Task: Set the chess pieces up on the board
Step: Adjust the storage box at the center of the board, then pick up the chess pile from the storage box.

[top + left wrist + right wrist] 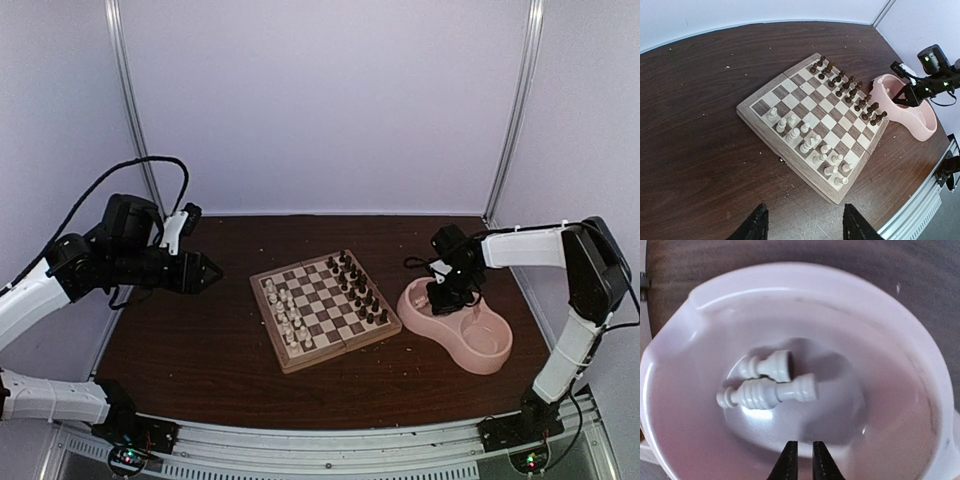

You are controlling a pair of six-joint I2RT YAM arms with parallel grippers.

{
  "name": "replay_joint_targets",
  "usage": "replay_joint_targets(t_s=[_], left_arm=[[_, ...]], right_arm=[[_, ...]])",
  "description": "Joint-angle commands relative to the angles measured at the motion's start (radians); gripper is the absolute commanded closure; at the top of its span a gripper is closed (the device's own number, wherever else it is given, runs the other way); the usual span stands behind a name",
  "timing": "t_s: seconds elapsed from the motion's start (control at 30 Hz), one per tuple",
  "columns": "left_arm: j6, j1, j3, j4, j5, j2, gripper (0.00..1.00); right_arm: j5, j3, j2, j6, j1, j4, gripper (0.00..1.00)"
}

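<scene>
While your right gripper (802, 460) hangs over the pink double bowl (790, 275), its fingers stand almost together, with only a sliver of gap between the tips and nothing caught in it. It sits above the compartment closer to the board, pointing down into the hollow.

Two cream chess pieces lie on their sides at the bottom of that compartment, just beyond the fingertips. The shorter one (767, 365) lies behind the longer, ribbed one (770, 391), and the two touch along their lengths. Neither is touched by the gripper.

You have the board (322, 300) in the middle of the table (200, 340), turned at a slight angle so that its sides face roughly toward the table edges. The bowl lies just beside it, between the board and the right edge of the table.

On the board, the cream pieces (806, 146) stand upright in two slightly uneven rows along the side facing the left edge of the table. The dark pieces (850, 92) stand in two rows along the opposite side, next to the bowl. The squares between the two camps are bare.

Your left gripper (806, 227) hovers above the table near the left edge, well apart from the board. Its fingers are spread fairly wide and hold nothing.
</scene>
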Motion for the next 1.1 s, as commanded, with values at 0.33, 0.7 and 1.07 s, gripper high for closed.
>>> replay_joint_targets(t_s=[0.33,0.7,1.07], left_arm=[[0.036,0.003,0.092,0.061,0.073,0.122,0.49],[0.022,0.003,0.055,0.078,0.078,0.104,0.49],[0.033,0.003,0.048,0.055,0.065,0.093,0.49]], right_arm=[[0.017,-0.077,-0.244,0.093,-0.001,-0.042,0.70],[-0.036,-0.050,-0.101,0.148,0.010,0.075,0.64],[-0.052,0.001,0.011,0.145,0.032,0.097,0.78]])
